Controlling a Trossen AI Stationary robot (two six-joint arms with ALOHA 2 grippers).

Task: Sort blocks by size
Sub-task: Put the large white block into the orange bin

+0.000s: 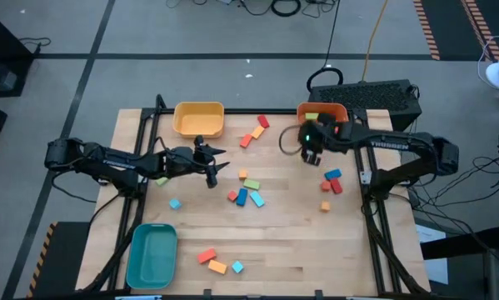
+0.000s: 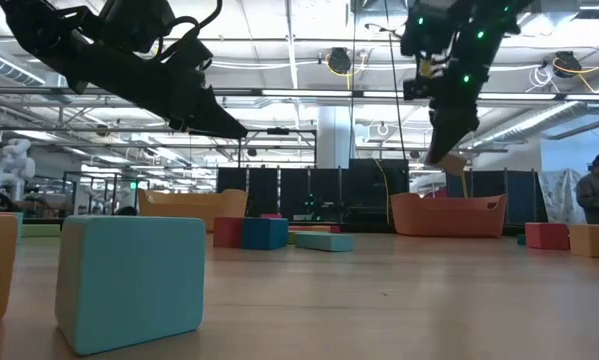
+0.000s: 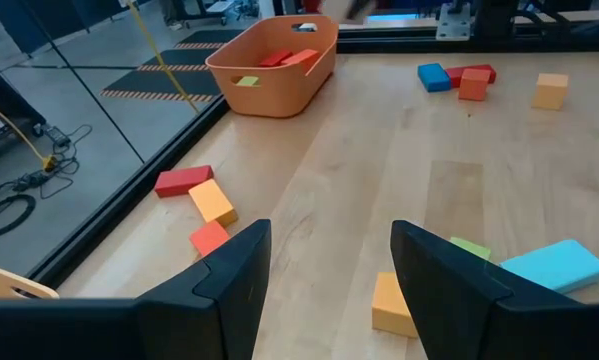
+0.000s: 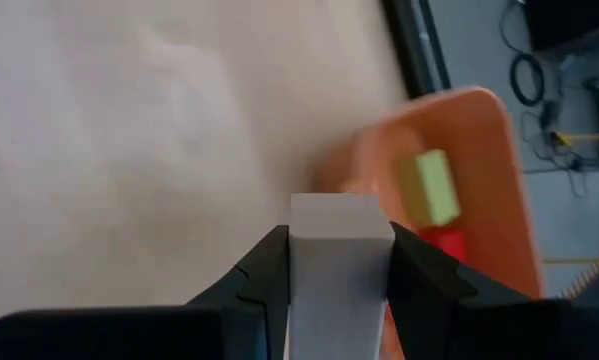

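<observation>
Workshop floor with cables surrounds a wooden table (image 1: 274,242) carrying three bins: a yellow bin (image 1: 199,119) at the far side, an orange bin (image 1: 322,112) at the far right, and a teal bin (image 1: 152,254) at the near left. The blocks lie scattered: a central cluster (image 1: 247,193), a far group near the yellow bin (image 1: 255,132), a right-hand group (image 1: 331,183), and a near group (image 1: 216,261) beside the teal bin; some blocks already lie inside the orange bin. The right gripper (image 4: 339,262), raised above the table just beside the orange bin, has its jaws closed on a pale block (image 4: 339,250), held by its two opposite flat faces with one end projecting forward; in the low view this block hangs clear of the table. Judged step: carrying the block toward the orange bin for release. The left gripper (image 3: 329,270) hovers over the table's left-centre with jaws parted and nothing between them, pointing toward the central cluster. The blocks look rigid, light and smooth-sided, so they should neither deform nor break, though a smooth face could slip under an off-centre pinch. Hold is best taken across the short dimension, on parallel faces near mid-length; longer bars may pivot if gripped near one end.
</observation>
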